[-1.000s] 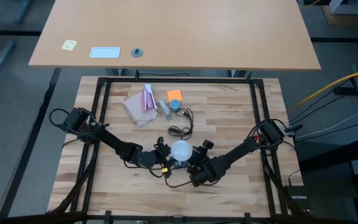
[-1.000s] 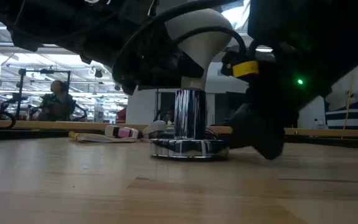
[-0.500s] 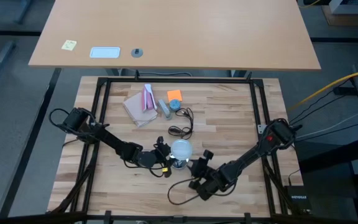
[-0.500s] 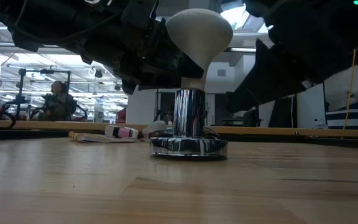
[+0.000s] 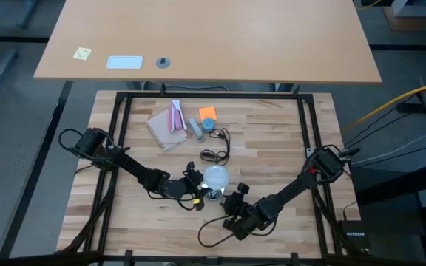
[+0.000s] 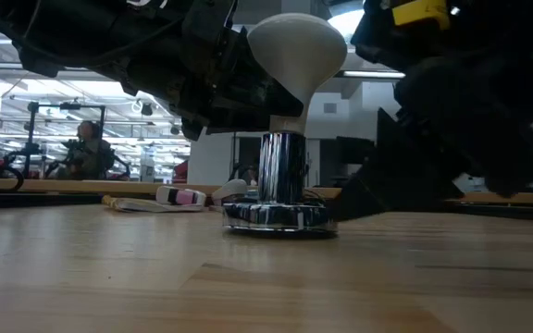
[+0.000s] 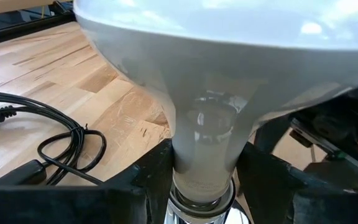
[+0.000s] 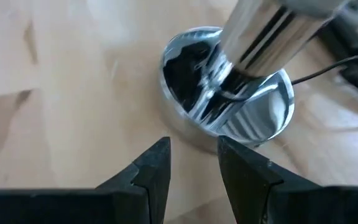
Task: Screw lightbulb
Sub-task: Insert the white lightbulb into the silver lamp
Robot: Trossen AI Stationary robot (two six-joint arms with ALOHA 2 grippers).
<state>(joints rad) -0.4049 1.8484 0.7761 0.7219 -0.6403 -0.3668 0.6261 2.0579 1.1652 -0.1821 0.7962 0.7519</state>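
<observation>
Two tools flank the lightbulb, which stands upright in a chrome socket near the table's front middle. The left tool is clenched on the bulb's pale neck, its fingertips plainly visible in the wrist view. The right tool sits just beside the socket base, released, fingers parted around nothing. Overhead, the globe hides the socket only partly.

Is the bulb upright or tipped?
Upright: the bulb stands straight on the chrome socket, neck held by the left gripper.
</observation>
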